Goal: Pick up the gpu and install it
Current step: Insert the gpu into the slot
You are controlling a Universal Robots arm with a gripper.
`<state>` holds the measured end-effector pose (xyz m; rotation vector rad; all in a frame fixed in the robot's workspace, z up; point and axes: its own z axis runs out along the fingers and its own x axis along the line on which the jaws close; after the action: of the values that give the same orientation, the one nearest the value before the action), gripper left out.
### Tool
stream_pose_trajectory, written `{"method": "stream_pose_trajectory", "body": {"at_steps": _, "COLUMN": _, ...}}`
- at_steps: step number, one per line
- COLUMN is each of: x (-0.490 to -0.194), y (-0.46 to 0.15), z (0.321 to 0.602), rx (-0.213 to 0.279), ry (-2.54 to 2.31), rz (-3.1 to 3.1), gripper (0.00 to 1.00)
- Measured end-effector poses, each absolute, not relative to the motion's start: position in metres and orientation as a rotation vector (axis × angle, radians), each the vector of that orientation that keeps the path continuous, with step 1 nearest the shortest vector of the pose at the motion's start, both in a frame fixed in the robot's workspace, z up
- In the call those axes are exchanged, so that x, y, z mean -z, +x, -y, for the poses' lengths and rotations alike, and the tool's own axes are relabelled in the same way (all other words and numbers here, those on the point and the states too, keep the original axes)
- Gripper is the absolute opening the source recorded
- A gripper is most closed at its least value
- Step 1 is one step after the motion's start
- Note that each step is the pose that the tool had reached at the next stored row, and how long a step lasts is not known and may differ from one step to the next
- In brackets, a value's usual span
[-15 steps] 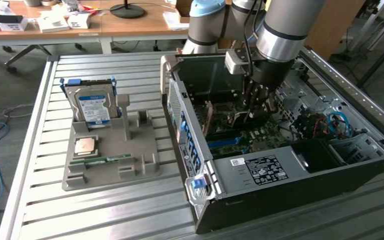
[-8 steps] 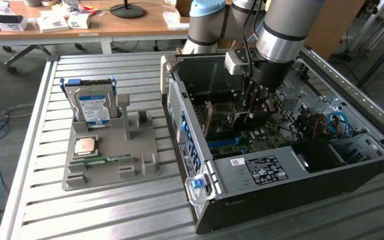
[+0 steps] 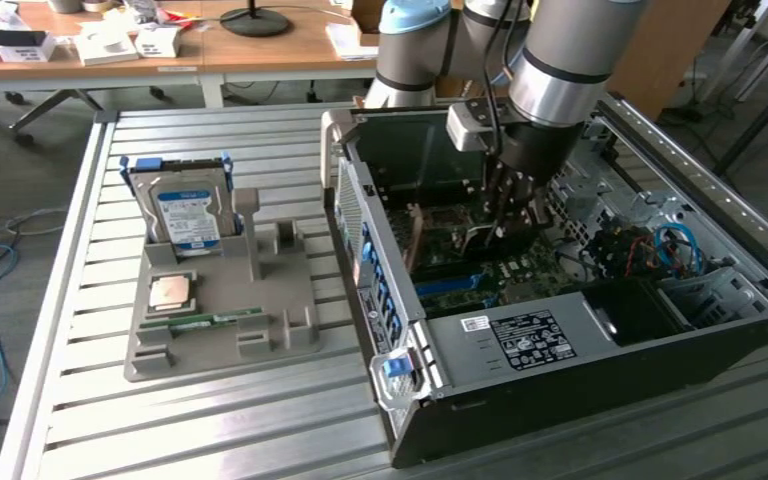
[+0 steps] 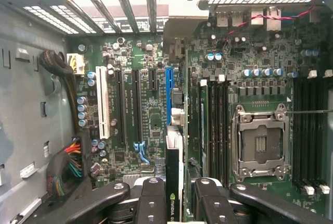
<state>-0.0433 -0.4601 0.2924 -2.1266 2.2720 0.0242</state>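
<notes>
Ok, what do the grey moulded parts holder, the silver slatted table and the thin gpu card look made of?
Grey moulded parts holder: probably matte plastic; uniform grey, with rounded moulded posts.
Silver slatted table: bare metal, likely aluminium; long grooved profiles with a dull sheen.
Thin gpu card: seen edge-on, a black plastic-looking shroud with a green logo; its board material is unclear.

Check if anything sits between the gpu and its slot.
Nothing visible. The pincer grips the gpu edge-on, in line with the blue slot on the motherboard. That slot looks bare, and the cables lie off to the side by the case wall.
</notes>
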Motion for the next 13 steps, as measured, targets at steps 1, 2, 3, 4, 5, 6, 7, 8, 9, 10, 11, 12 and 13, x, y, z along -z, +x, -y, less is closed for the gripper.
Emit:
{"method": "stream_pose_trajectory", "body": {"at_steps": 1, "x": -0.2923, "y": -0.0437, "z": 0.4601, "rx": -0.024, "ry": -2.127, "rz": -2.272, "gripper": 0.26}}
{"method": "stream_pose_trajectory", "body": {"at_steps": 2, "x": -0.2924, "y": -0.0437, "z": 0.4601, "rx": -0.024, "ry": -2.127, "rz": -2.272, "gripper": 0.26}}
{"method": "stream_pose_trajectory", "body": {"at_steps": 3, "x": -0.2923, "y": -0.0437, "z": 0.4601, "rx": -0.024, "ry": -2.127, "rz": -2.272, "gripper": 0.26}}
{"method": "stream_pose_trajectory", "body": {"at_steps": 4, "x": -0.2923, "y": -0.0437, "z": 0.4601, "rx": -0.024, "ry": -2.127, "rz": -2.272, "gripper": 0.26}}
{"method": "stream_pose_trajectory", "body": {"at_steps": 5, "x": -0.2923, "y": -0.0437, "z": 0.4601, "rx": -0.024, "ry": -2.127, "rz": -2.272, "gripper": 0.26}}
{"method": "stream_pose_trajectory", "body": {"at_steps": 6, "x": -0.2923, "y": -0.0437, "z": 0.4601, "rx": -0.024, "ry": -2.127, "rz": -2.272, "gripper": 0.26}}
{"method": "stream_pose_trajectory", "body": {"at_steps": 7, "x": -0.2923, "y": -0.0437, "z": 0.4601, "rx": -0.024, "ry": -2.127, "rz": -2.272, "gripper": 0.26}}
{"method": "stream_pose_trajectory", "body": {"at_steps": 8, "x": -0.2923, "y": -0.0437, "z": 0.4601, "rx": -0.024, "ry": -2.127, "rz": -2.272, "gripper": 0.26}}
{"method": "stream_pose_trajectory", "body": {"at_steps": 9, "x": -0.2922, "y": -0.044, "z": 0.4601, "rx": -0.024, "ry": -2.127, "rz": -2.272, "gripper": 0.26}}
{"method": "stream_pose_trajectory", "body": {"at_steps": 10, "x": -0.292, "y": -0.0444, "z": 0.4601, "rx": -0.024, "ry": -2.126, "rz": -2.272, "gripper": 0.26}}
{"method": "stream_pose_trajectory", "body": {"at_steps": 11, "x": -0.292, "y": -0.0446, "z": 0.4601, "rx": -0.024, "ry": -2.127, "rz": -2.272, "gripper": 0.26}}
{"method": "stream_pose_trajectory", "body": {"at_steps": 12, "x": -0.292, "y": -0.0447, "z": 0.4601, "rx": -0.024, "ry": -2.127, "rz": -2.272, "gripper": 0.26}}
{"method": "stream_pose_trajectory", "body": {"at_steps": 13, "x": -0.292, "y": -0.0448, "z": 0.4601, "rx": -0.024, "ry": -2.127, "rz": -2.272, "gripper": 0.26}}
